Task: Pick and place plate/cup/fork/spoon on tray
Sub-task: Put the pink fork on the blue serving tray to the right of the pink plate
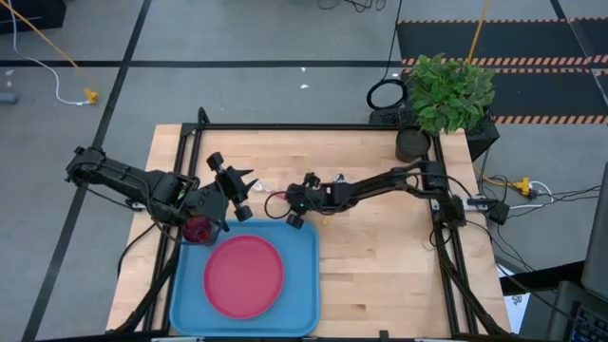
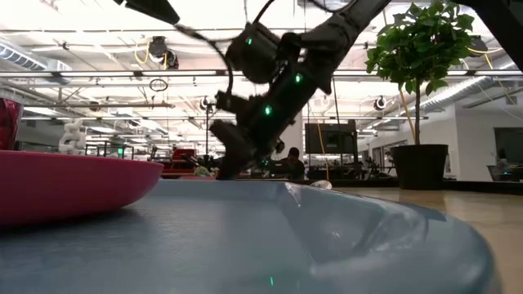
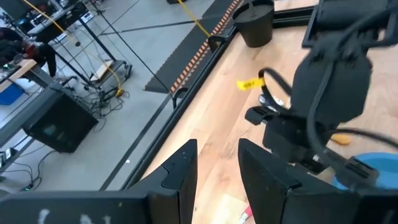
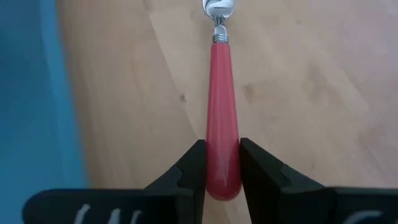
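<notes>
The light blue tray (image 1: 302,285) lies at the table's near edge with the pink-red plate (image 1: 244,275) flat in it. The dark red cup (image 1: 199,229) stands at the tray's far left corner, partly under my left arm. My left gripper (image 1: 245,179) is open and empty above the table beyond that corner; it also shows in the left wrist view (image 3: 217,152). My right gripper (image 1: 296,214) is shut on the fork (image 4: 222,112) just beyond the tray's far rim. An orange bit (image 3: 341,138), maybe the spoon's handle, lies on the table behind it. My right gripper pinches the fork's red-pink handle (image 4: 222,134) between its two fingers (image 4: 191,165), near the handle's free end. The fingers point down at the table and lie along the fork, whose metal end (image 4: 217,9) points away from the wrist. Whether that end touches the table I cannot tell.
A black plant pot (image 1: 411,144) with a green plant (image 1: 451,90) stands at the table's far right corner. Bare wood lies to the right of the tray. A black frame (image 1: 313,126) runs along the table's edges.
</notes>
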### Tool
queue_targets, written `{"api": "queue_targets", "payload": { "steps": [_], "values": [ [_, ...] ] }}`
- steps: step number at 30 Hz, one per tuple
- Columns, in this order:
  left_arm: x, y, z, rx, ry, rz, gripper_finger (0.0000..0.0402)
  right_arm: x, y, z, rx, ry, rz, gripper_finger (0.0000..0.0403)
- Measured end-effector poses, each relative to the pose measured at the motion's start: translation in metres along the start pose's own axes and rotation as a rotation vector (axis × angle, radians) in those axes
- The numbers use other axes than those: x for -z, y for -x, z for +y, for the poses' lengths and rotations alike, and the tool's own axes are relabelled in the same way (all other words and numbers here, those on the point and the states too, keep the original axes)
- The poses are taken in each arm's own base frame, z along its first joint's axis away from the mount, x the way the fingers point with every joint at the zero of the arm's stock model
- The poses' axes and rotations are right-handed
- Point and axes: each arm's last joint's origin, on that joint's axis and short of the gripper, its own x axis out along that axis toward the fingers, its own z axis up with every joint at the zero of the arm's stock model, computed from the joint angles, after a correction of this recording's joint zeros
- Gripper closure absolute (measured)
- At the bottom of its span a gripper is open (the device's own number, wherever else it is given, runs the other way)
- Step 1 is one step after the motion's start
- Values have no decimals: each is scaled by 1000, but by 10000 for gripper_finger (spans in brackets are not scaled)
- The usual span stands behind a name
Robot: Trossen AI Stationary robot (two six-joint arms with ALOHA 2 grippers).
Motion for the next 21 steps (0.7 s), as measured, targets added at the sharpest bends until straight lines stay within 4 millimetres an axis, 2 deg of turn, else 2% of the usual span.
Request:
{"api": "queue_targets", "payload": {
  "steps": [10,21],
  "values": [
    [1,0,0,-1,6,5,282,-11,29,7,-16,23,0,338],
    [1,0,0,-2,11,10,282,-9,74,30,0,66,50,338]
  ]
}}
